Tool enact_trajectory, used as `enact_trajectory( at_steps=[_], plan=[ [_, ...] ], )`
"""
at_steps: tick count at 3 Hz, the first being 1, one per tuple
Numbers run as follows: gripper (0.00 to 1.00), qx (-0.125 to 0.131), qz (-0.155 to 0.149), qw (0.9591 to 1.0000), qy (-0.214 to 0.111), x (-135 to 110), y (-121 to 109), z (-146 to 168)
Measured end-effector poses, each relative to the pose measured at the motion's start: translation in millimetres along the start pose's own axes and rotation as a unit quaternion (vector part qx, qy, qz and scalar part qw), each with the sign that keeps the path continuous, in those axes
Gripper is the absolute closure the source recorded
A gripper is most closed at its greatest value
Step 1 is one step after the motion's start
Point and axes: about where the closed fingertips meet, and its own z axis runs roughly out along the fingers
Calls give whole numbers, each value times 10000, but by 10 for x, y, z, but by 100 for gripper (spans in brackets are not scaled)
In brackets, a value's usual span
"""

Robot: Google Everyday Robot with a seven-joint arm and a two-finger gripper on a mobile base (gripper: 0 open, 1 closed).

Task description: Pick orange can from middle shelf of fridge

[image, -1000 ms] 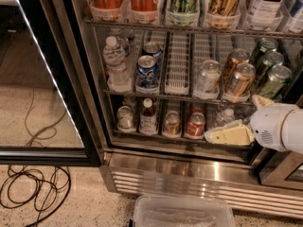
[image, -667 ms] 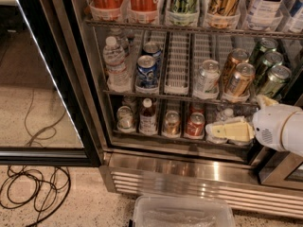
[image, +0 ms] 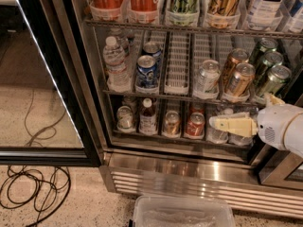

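now slightly higher than before, gripper (image: 241, 112) with fingers apart, just below orange can (image: 239, 79)

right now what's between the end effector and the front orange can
Camera view: only the middle shelf's front edge lies between the end effector, just below it, and the front orange can.

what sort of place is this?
Likely a break room or shop: stainless-steel glass-door drinks fridge, wire racks of cans and bottles, speckled floor. White-and-cream gripper sits low right, before the bottom rack.
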Motion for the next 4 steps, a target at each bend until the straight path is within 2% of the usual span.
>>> enact_trajectory(
  at_steps=[1, 2, 3, 4],
  plan=[
    [0, 122, 97, 9998, -155, -30, -24, 89],
    [9, 271, 152, 9988, -372, -89, -67, 220],
    [9, 392, 162, 9977, -523, -117, -109, 330],
    [9, 684, 178, 9956, -610, -97, -198, 337]
  ],
)
